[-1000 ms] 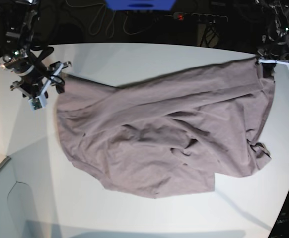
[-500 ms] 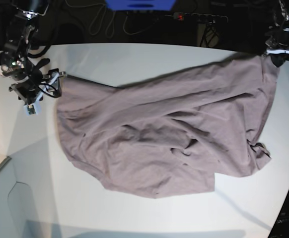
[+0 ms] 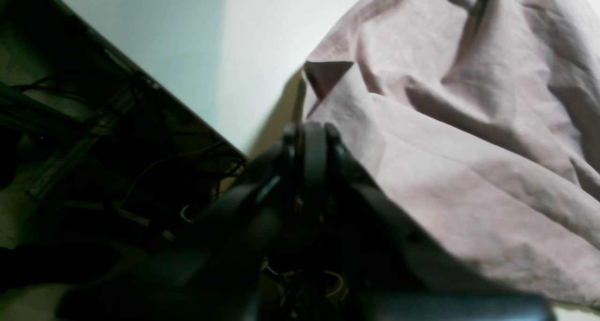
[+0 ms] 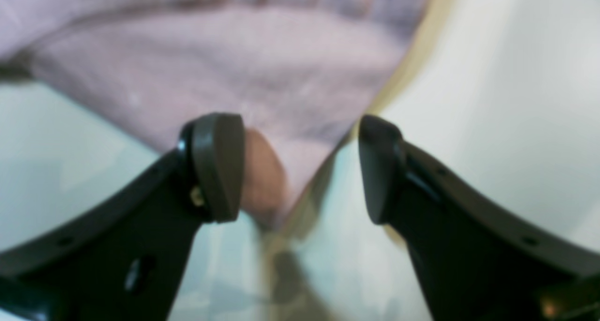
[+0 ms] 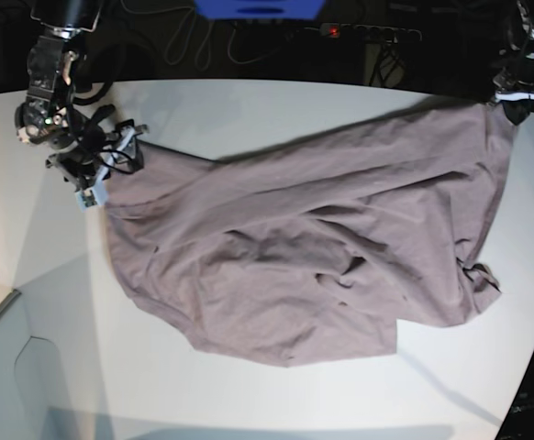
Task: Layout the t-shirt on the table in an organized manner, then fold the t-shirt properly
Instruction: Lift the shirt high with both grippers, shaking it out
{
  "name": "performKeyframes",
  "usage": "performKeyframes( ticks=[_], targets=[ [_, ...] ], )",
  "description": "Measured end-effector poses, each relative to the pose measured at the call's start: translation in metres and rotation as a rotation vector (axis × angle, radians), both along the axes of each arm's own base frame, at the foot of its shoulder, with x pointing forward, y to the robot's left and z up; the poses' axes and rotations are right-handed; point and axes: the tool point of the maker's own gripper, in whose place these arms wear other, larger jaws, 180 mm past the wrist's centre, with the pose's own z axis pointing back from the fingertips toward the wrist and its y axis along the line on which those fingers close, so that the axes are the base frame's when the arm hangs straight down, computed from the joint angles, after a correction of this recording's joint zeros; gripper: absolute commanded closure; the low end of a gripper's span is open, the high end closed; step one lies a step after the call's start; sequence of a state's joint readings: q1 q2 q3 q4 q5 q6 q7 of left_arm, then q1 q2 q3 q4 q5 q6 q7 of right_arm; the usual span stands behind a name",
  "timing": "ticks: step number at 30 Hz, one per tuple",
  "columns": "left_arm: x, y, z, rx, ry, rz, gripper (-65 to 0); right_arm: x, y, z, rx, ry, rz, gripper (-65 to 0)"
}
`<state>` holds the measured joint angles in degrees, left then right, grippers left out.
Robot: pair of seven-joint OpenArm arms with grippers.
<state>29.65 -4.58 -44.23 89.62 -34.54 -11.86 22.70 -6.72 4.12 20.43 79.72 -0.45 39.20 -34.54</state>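
We saw the t-shirt [image 5: 304, 257] spread rumpled across the table [image 5: 249, 110]. Our right gripper [image 4: 300, 171] stood with fingers [image 4: 218, 166] wide apart at the shirt's nine o'clock corner, cloth between them. Our left gripper [image 3: 309, 143] was pinched together on the shirt's two o'clock corner.

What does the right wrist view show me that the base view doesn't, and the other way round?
Only the right wrist view shows the right gripper close up: jaws apart, a corner of the t-shirt lying between them, not pinched.

Only the base view shows the whole t-shirt spread but rumpled across the table, its far right corner raised at the left gripper, which is shut on it.

Both show the right gripper at the shirt's corner, over the white table.
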Motion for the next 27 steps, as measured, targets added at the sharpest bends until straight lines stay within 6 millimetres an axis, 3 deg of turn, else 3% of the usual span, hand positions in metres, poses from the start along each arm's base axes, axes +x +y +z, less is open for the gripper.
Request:
performKeyframes(
  ticks=[5, 7, 9, 12, 19, 24, 27],
  targets=[
    [0.000, 0.000, 0.000, 0.001, -0.001, 0.000, 0.0, 0.001, 0.000, -0.003, 0.009, 0.000, -0.004, -38.2],
    [0.000, 0.000, 0.000, 0.001, 0.000, 0.000, 0.0, 0.000, 0.001, -0.003, 0.017, -0.002, -0.007, -35.1],
    [0.001, 0.000, 0.000, 0.001, -0.001, 0.000, 0.0, 0.000, 0.009, -0.004, 0.015, 0.000, 0.028, -24.4],
    [0.007, 0.002, 0.004, 0.007, -0.017, 0.002, 0.0, -0.006, 0.031, -0.007, 0.035, 0.009, 0.090, 0.0],
    [0.005, 0.018, 0.014, 0.028, -0.043, 0.048, 0.0, -0.035, 0.025, 0.005, -0.050, 0.030, 0.126, 0.0],
    [0.019, 0.017, 0.036, 0.063, -0.095, 0.024, 0.0, -0.024, -0.001, 0.063, -0.131, -0.140, 0.076, 0.0],
    [0.023, 0.017, 0.046, 0.080, -0.116, 0.014, 0.0, -0.036, -0.008, 0.079, -0.159, -0.163, 0.061, 0.0]
  ],
)
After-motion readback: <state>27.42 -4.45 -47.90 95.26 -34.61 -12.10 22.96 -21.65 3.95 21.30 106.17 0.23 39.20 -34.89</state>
